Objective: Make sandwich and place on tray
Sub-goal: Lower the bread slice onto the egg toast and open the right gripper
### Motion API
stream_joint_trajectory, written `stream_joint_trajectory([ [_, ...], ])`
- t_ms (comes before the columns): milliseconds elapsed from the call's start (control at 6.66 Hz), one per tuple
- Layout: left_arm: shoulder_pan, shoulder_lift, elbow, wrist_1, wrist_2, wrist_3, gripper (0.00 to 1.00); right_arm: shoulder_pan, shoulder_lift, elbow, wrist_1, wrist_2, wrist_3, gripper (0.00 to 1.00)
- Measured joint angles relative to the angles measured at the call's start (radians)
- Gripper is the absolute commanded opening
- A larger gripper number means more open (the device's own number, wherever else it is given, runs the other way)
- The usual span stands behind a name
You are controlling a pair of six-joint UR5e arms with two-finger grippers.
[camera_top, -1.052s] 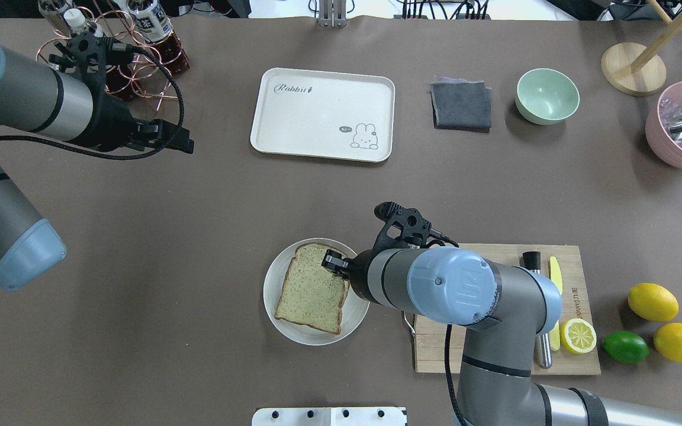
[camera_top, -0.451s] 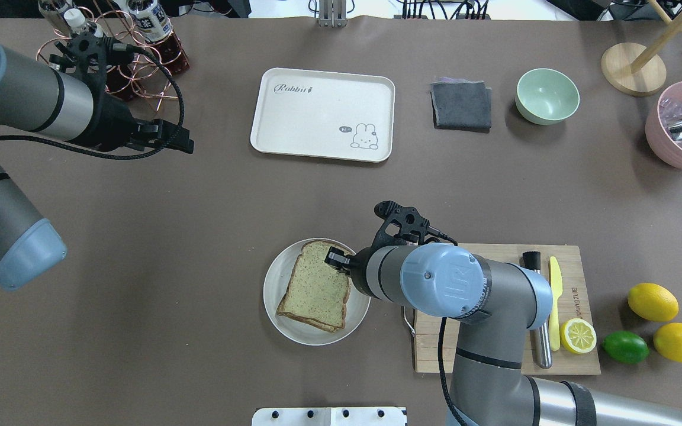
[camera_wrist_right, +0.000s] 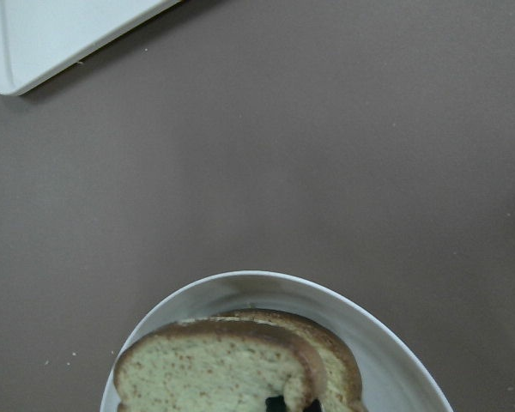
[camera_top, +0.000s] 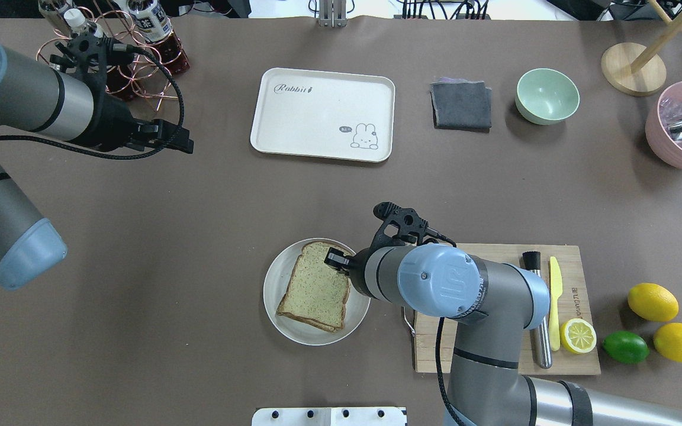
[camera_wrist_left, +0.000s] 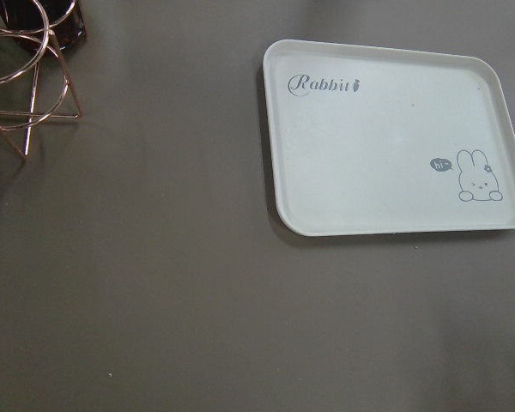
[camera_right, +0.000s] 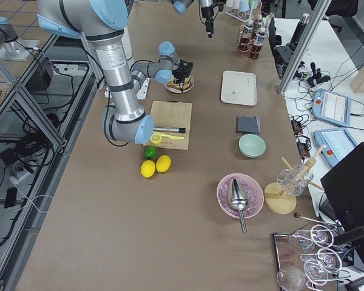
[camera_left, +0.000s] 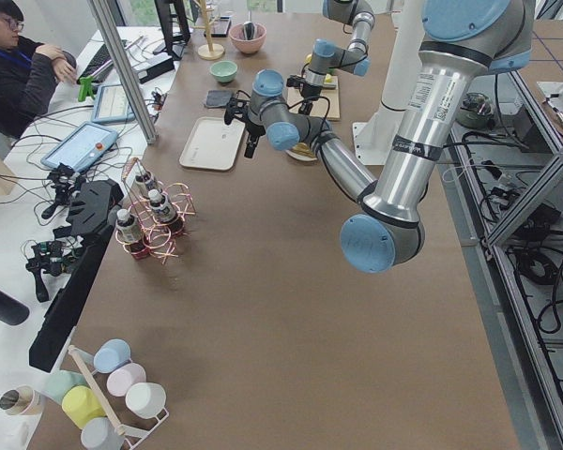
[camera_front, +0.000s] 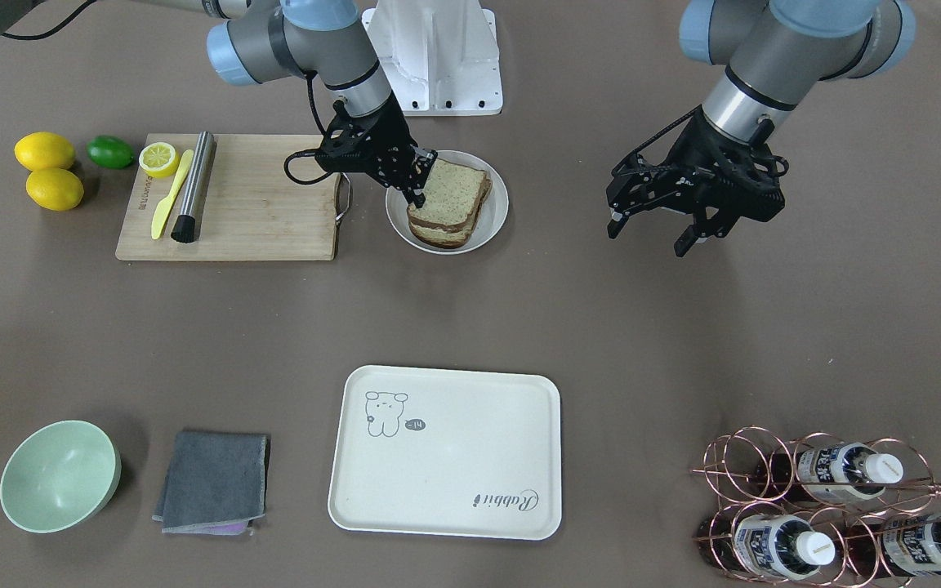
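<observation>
The sandwich [camera_top: 315, 287] lies on a plate [camera_top: 270, 296] just ahead of me, my right jaws at its 2 o'clock edge. The cutting board [camera_top: 572, 362] sits at the plate's 3 o'clock, close by. The tray [camera_top: 323, 112] lies well apart at 12 o'clock, with a folded cloth [camera_top: 461, 105], then a bowl [camera_top: 547, 96], at its 3 o'clock.

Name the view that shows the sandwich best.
Exterior front-facing: the sandwich shows as two stacked slices on the plate, right claw at its edge. Overhead shows only the top slice, a corner hidden by the arm. The right wrist view crops it. Side views show it tiny; the left wrist, not at all.
</observation>
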Motion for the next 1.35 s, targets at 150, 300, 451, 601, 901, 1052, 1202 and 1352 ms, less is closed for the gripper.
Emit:
stream_joint_trajectory([
  [150,0.000,0.000,0.000,0.000,0.000,0.000,0.97,-0.002,0.004,-0.005,0.000,-0.004,0.002,0.00],
  [300,0.001,0.000,0.000,0.000,0.000,0.000,0.97,-0.004,0.009,-0.016,0.000,-0.009,0.003,0.00],
  [451,0.001,0.000,0.000,0.000,0.000,0.000,0.97,-0.005,0.012,-0.030,0.000,-0.012,0.001,0.00],
  [601,0.002,0.000,0.000,0.000,0.000,0.000,0.97,-0.007,0.012,-0.041,0.000,-0.013,-0.003,0.00],
  [901,0.003,0.000,0.000,-0.001,0.000,0.000,0.97,-0.007,0.013,-0.045,0.000,-0.013,-0.017,1.00],
  [1052,0.003,0.000,0.000,-0.002,0.000,0.000,0.97,-0.004,0.013,-0.036,-0.002,-0.011,-0.055,1.00],
  [1202,0.004,0.000,-0.001,-0.002,0.000,0.000,0.97,0.007,0.013,-0.017,-0.010,-0.004,-0.109,1.00],
  [1352,0.004,0.000,-0.002,-0.002,0.000,0.000,0.97,0.027,0.012,0.006,-0.029,0.020,-0.134,1.00],
])
